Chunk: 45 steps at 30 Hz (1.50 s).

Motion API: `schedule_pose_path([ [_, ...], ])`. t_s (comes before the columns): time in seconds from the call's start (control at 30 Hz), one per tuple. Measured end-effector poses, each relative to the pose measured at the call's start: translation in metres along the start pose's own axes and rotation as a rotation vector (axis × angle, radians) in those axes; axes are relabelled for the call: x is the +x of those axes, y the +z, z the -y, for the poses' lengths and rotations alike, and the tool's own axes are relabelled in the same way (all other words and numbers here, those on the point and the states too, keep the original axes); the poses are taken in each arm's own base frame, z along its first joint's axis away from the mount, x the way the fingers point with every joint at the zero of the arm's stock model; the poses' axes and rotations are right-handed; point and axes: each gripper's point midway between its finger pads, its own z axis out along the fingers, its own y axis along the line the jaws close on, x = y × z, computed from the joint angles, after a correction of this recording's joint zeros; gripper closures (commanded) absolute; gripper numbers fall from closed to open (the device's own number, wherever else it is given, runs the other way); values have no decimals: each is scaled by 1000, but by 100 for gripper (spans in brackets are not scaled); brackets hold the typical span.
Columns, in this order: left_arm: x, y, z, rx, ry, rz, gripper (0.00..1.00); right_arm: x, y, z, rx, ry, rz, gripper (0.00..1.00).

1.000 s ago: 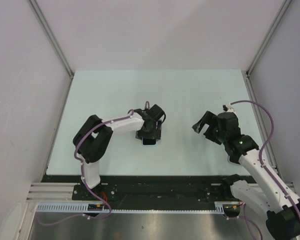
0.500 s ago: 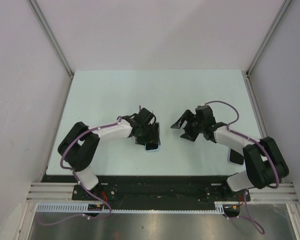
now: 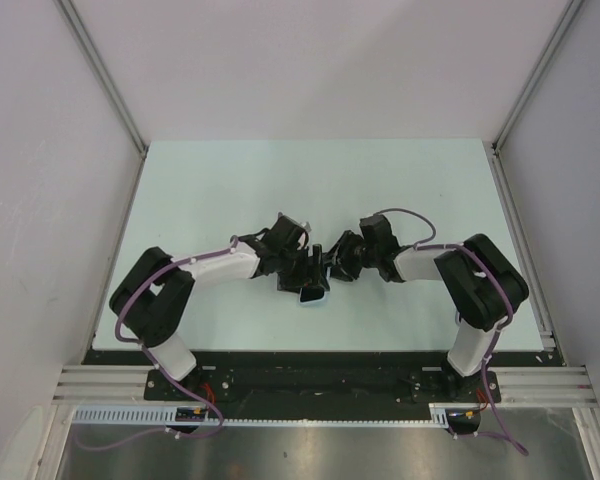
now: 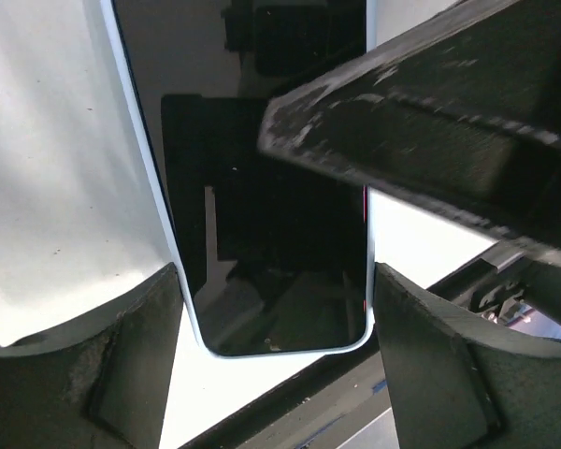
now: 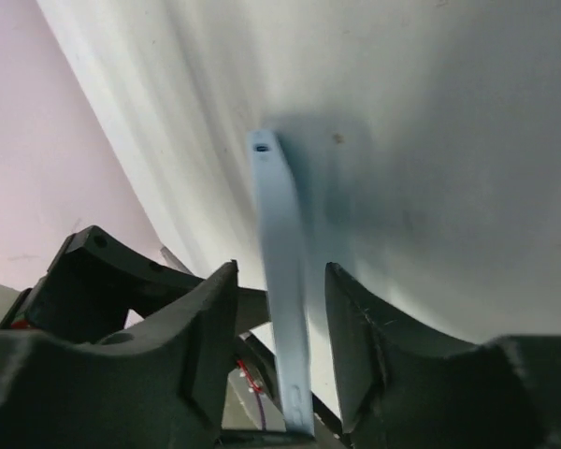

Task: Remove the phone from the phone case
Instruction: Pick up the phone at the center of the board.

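Observation:
The phone, its dark screen facing up, sits in a light-blue phone case. My left gripper is shut across the case's width, one finger against each long side. In the top view the phone is at mid-table under the left gripper. The right gripper has come in from the right. In the right wrist view its jaws straddle the case's thin edge, and a gap shows on each side of it. One right finger overlaps the screen in the left wrist view.
The pale table has walls at the back and on both sides. A black rail runs along the near edge by the arm bases. Both arms crowd the table's middle.
The right arm has swung left from the table's right side to the phone, and its jaws have narrowed around the case's edge. The left gripper with the phone has shifted slightly.

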Motion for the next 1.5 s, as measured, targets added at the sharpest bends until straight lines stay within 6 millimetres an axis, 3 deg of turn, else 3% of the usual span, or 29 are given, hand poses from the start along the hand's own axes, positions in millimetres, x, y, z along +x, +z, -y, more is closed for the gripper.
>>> schedule_pose_path([
  [0.03,0,-1,1,5,1,1,35,2,2,-3,-9,-10,-7,67],
  [0.1,-1,-4,4,17,4,3,29,7,4,-9,-26,-25,-21,93],
  [0.13,0,-6,5,19,5,6,14,7,5,-9,-26,-31,-22,100],
  [0.2,-3,-11,5,23,4,19,1,8,5,-8,-31,-31,-37,100],
  [0.37,-7,-32,18,75,49,42,0,-6,-1,-10,-54,-49,-27,100],
  [0.47,-14,-54,29,131,65,76,0,-24,-15,-14,-85,-64,-7,100],
  [0.6,-45,-102,42,278,62,227,0,-41,-43,-37,-180,-117,17,100],
  [0.73,-59,-135,42,446,30,357,0,-31,-70,-80,-336,-225,-7,100],
  [0.83,-55,-131,47,535,16,337,3,-15,-88,-109,-450,-295,-46,100],
  [0.97,-50,-129,58,635,4,303,8,0,-102,-133,-550,-329,-96,100],
  [1.13,-54,-139,78,777,5,304,21,7,-109,-148,-608,-320,-117,100],
  [1.3,-55,-151,90,860,5,317,28,10,-111,-159,-651,-300,-129,100],
  [1.5,-56,-157,97,890,0,324,50,17,-105,-163,-678,-275,-157,100],
])
